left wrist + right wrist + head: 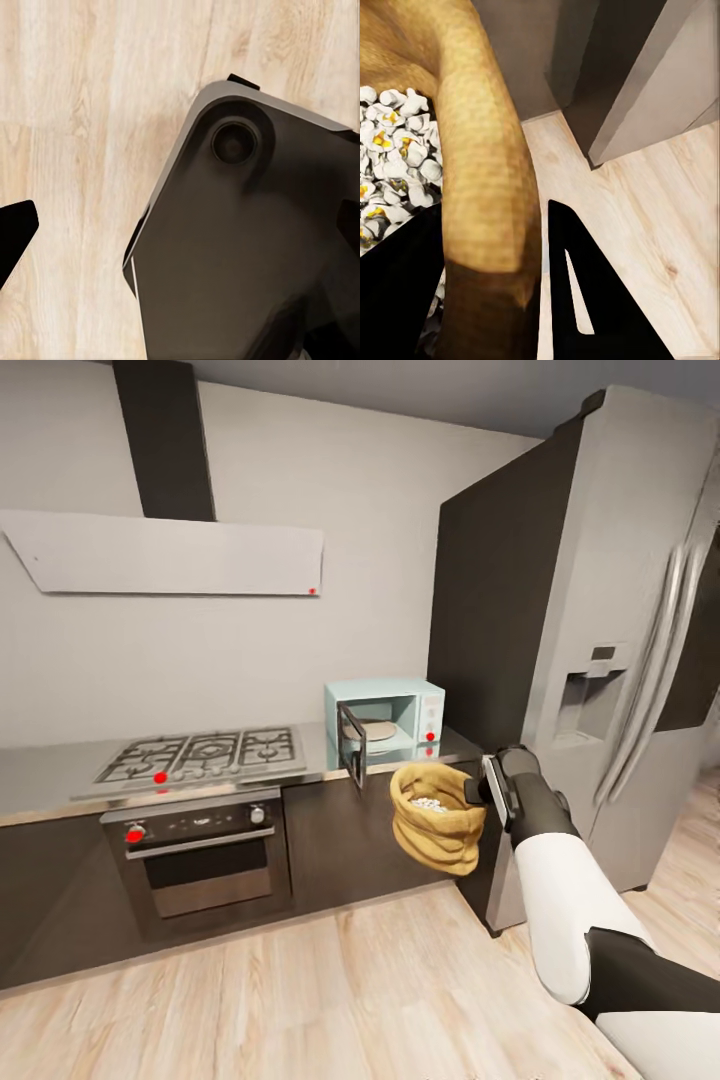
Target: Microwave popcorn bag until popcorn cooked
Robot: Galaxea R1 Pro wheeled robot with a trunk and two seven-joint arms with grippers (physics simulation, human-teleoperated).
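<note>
Popcorn bag (437, 815), rim pinched in right gripper (484, 788), held near the open microwave (385, 725): carrying step; next, forward reach into cavity; left jaws' state untellable.

Your way into the microwave (385, 725) is open in front, but its swung-out door (352, 745) stands at the left and the tall refrigerator (590, 640) crowds the right side.

The popcorn bag (437, 816), a tan wrinkled sack with a rolled rim, hangs upright in mid-air off the desk's (50, 775) front edge. White popcorn (432, 803) fills it. The pale-blue microwave (385, 723) stands door-open at the desk's right end.
</note>
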